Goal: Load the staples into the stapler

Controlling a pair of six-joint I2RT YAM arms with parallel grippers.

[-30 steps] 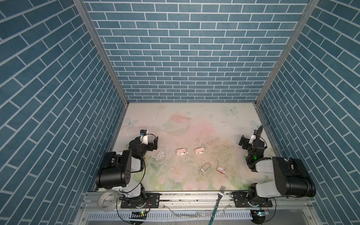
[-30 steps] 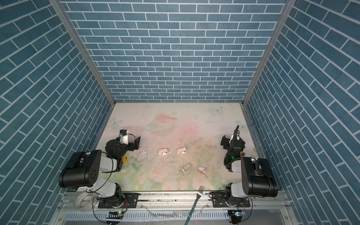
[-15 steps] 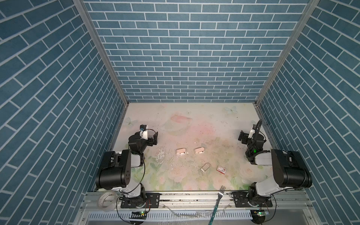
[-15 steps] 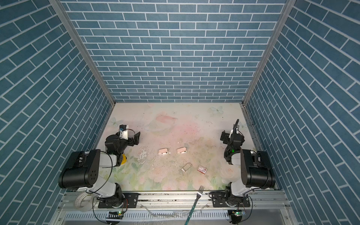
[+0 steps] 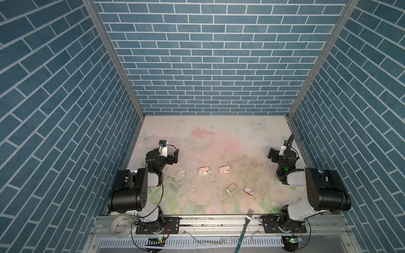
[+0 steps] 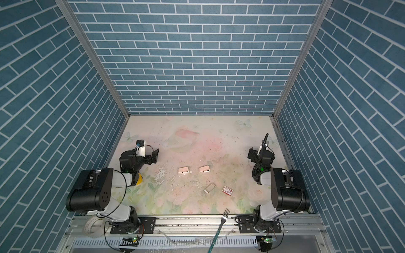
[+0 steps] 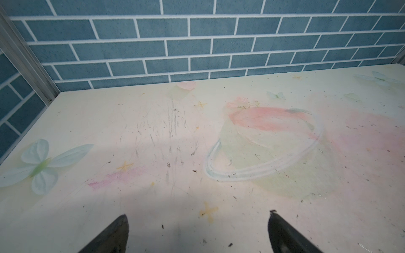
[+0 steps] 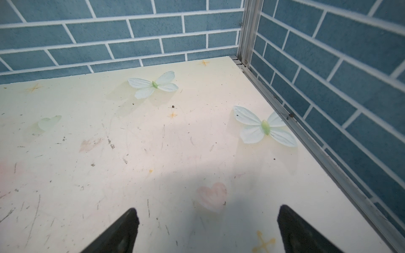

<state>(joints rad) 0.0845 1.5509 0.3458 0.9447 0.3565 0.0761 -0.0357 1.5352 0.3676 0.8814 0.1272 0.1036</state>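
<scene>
The staples (image 5: 231,188) (image 6: 210,188) lie as a grey block in a pale tray near the table's front middle. Their white-and-red box (image 5: 249,190) (image 6: 228,190) sits just to the right. Two pale pink stapler-like pieces (image 5: 203,170) (image 5: 224,169) lie side by side farther back; I cannot tell which is the stapler. My left gripper (image 5: 174,156) (image 7: 198,215) hovers open over bare table at the left. My right gripper (image 5: 271,154) (image 8: 207,210) is open near the right wall. Neither wrist view shows any task object.
A fork (image 5: 246,222) leans over the front rail, and a roll of tape (image 5: 119,225) rests on the rail at the left. A yellow object (image 6: 139,178) peeks out beside the left arm. Blue brick walls close three sides; a worn patch (image 5: 180,174) marks the table.
Both arms have unfolded a little, carrying their grippers slightly toward the back wall. The jaws stay wide apart, and the objects on the table have not moved.
</scene>
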